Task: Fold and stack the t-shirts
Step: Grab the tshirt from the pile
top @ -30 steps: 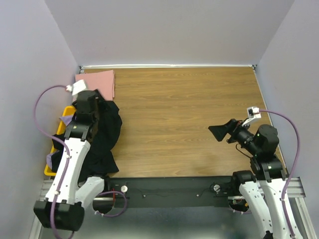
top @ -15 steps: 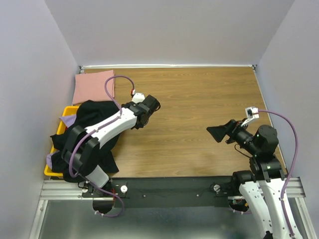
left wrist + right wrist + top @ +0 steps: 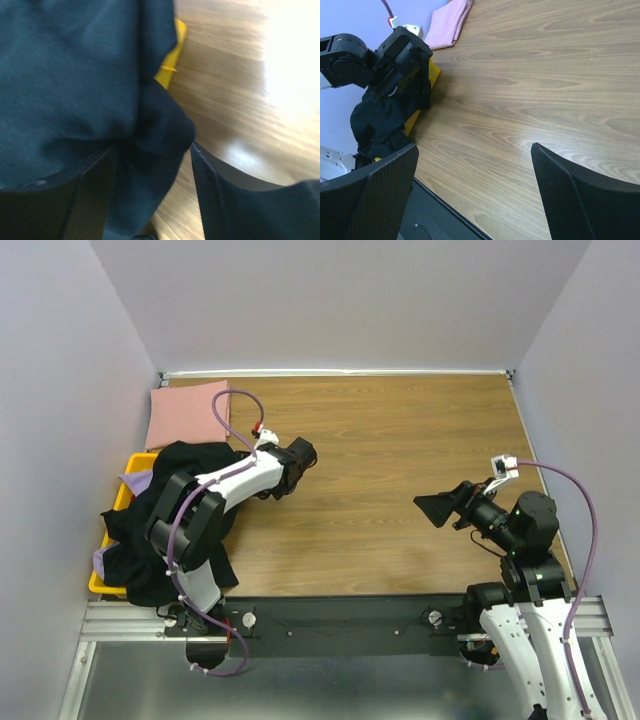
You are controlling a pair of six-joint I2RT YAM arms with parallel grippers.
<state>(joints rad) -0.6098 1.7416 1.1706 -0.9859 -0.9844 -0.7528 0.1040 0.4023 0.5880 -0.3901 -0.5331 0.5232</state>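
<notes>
— From overhead, where are the shirts?

— The black t-shirt (image 3: 195, 535) lies in a heap over the yellow crate (image 3: 121, 502) at the left edge of the table (image 3: 400, 430), spilling onto the wood. A bit of the lavender t-shirt (image 3: 135, 482) peeks out of the crate beside it. The pink t-shirt (image 3: 188, 412) sits folded flat in the far left corner, just beyond the crate.

— And the claws?

— The left gripper (image 3: 288, 472) is at the right edge of the black heap. From up there I can't make out its fingers. The right gripper (image 3: 438, 507) hovers over bare wood on the right, well apart from all the cloth.

— What does the left wrist camera add?

— The close-up. A bunch of the black t-shirt (image 3: 65, 75) sits between the left gripper's fingers (image 3: 95, 190), which stand apart. Whether they pinch it, I can't tell. A corner of the yellow crate (image 3: 171, 60) shows behind the cloth.

— And the right wrist camera?

— The right gripper (image 3: 475, 150) has its jaws spread wide over the wood, gripping nothing. It sees the left gripper (image 3: 402, 75) from the side, with the black t-shirt (image 3: 380, 120) hanging under it against the yellow crate (image 3: 433, 72) and the pink t-shirt (image 3: 451, 22) beyond.

— Any writing?

— Only a small white block (image 3: 507, 462) on the right wrist, too small to read.
</notes>
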